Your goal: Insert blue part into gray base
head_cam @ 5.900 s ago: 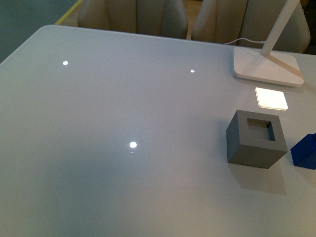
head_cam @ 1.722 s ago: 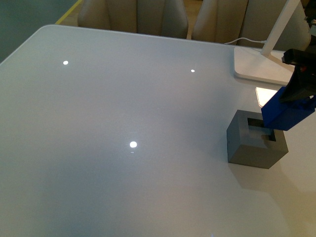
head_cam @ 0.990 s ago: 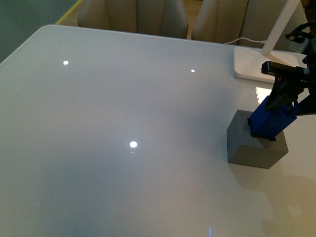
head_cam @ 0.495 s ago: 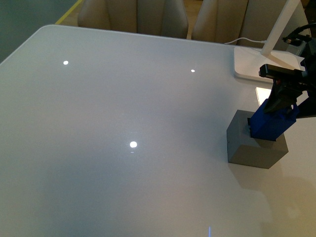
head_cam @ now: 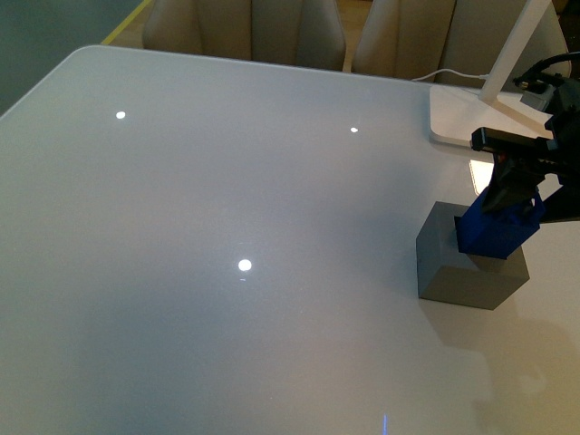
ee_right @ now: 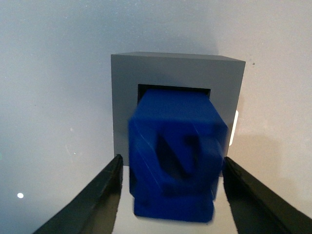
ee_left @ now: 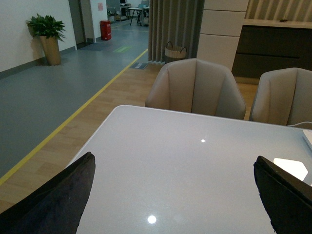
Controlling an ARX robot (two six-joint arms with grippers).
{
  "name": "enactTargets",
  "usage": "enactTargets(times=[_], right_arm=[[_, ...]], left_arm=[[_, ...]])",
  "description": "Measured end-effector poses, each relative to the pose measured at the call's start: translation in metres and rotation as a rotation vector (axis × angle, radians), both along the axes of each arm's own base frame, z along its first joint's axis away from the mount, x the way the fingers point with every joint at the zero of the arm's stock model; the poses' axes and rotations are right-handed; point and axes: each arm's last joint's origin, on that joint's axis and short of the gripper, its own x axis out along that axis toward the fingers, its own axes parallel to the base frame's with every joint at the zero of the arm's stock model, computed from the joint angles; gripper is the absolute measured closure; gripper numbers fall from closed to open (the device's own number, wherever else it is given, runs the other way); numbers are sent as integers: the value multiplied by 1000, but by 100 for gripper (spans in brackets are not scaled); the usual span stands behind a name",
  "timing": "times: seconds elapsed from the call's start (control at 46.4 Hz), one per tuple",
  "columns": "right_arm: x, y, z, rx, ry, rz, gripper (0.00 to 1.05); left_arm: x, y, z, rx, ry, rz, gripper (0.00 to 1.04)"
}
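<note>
Blue part [head_cam: 497,228]: deep blue, blocky, loop-like knob with a dark cut-out on the upper end; blurred in the right wrist view [ee_right: 175,161]. Stuck lower end first in the square hole of the gray base [head_cam: 458,272], tilted, most of it proud of the top face. Right gripper [head_cam: 504,195] black, directly over it. Its fingers [ee_right: 97,204] flank the part, with a thin pale gap on one side and none seen on the other, so can't tell if clamped or loose. Left gripper [ee_left: 174,161]: fingers spread wide, nothing between them.

Surface, left to right: glossy white table [head_cam: 181,344] with a rounded far-left corner, three small light spots [head_cam: 244,265], then the base near the right edge, with white lamp foot [head_cam: 453,127] and cable [head_cam: 444,75] behind it.

Room via left wrist view: potted plant [ee_left: 47,31], gray floor with yellow line [ee_left: 73,119], curtain [ee_left: 173,24], basket [ee_left: 175,50], two beige chairs [ee_left: 195,90].
</note>
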Motion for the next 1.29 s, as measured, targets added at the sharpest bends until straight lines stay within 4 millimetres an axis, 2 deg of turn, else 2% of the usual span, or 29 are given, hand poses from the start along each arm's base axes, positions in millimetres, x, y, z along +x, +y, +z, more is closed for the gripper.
enactTargets(times=[0.215, 0.388, 0.517, 0.667, 0.754, 0.84, 0.883, 0.926, 0.969, 1.055, 1.12, 1.292], right_arm=[[0, 1, 1, 19, -9, 3, 7], [-10, -6, 17, 19, -95, -6, 9], [-28, -13, 50, -35, -293, -19, 9], [-67, -13, 91, 7, -475, -29, 9], [-72, -14, 102, 1, -542, -36, 10], [-76, -16, 85, -70, -833, -32, 23], [-87, -18, 70, -85, -969, -15, 32], [-98, -20, 63, -89, -1055, -11, 39], [-109, -22, 63, -92, -1140, -11, 46], [-126, -27, 76, -98, -1281, -30, 62], [-136, -30, 77, -102, -1303, -31, 72], [-162, -37, 60, -93, -1266, 8, 102]], left_arm=[[0, 0, 0, 0, 0, 0, 7], [0, 0, 0, 0, 0, 0, 7], [0, 0, 0, 0, 0, 0, 7], [0, 0, 0, 0, 0, 0, 7], [0, 0, 0, 0, 0, 0, 7], [0, 0, 0, 0, 0, 0, 7], [0, 0, 0, 0, 0, 1, 7], [0, 0, 0, 0, 0, 1, 7], [0, 0, 0, 0, 0, 0, 7], [0, 0, 0, 0, 0, 0, 7], [0, 0, 0, 0, 0, 0, 7], [0, 0, 0, 0, 0, 0, 7]])
